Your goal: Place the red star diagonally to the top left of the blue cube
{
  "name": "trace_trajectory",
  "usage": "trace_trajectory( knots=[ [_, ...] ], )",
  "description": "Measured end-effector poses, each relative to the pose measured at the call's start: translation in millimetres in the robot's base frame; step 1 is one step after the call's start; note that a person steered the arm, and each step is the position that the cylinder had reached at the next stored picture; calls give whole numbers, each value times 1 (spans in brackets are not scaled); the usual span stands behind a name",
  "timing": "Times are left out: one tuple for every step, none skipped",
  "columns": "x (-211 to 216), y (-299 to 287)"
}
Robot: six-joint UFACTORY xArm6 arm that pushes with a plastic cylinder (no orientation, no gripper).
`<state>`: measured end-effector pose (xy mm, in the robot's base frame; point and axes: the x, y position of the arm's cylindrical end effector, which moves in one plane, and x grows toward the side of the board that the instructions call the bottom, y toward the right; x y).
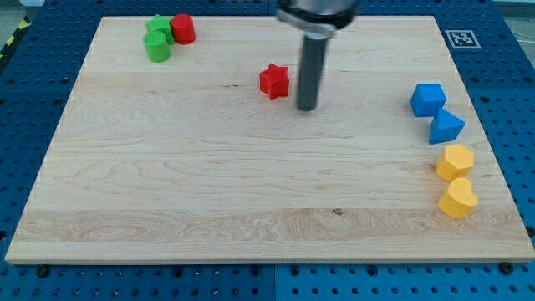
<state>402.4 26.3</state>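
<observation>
The red star (pixel 274 81) lies on the wooden board (pixel 209 184) above the middle. My tip (pixel 307 109) rests on the board just to the star's right and slightly below it, a small gap apart. The blue cube (pixel 427 99) sits near the view's right edge, far to the right of the star and a little lower. The rod rises from the tip to the view's top.
A blue triangular block (pixel 445 127) sits just below the blue cube. A yellow hexagon block (pixel 456 161) and a yellow heart block (pixel 458 199) lie below that. Two green blocks (pixel 157 39) and a red cylinder (pixel 183 29) cluster at the top left.
</observation>
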Motion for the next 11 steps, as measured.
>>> trace_trajectory(
  knots=[
    [-6, -46],
    [-16, -52],
    [-35, -14],
    [-38, 5],
    [-54, -27],
    [-77, -40],
    [-86, -16],
    [-83, 9],
    [-68, 1],
    [-49, -5],
    [-45, 17]
  ],
)
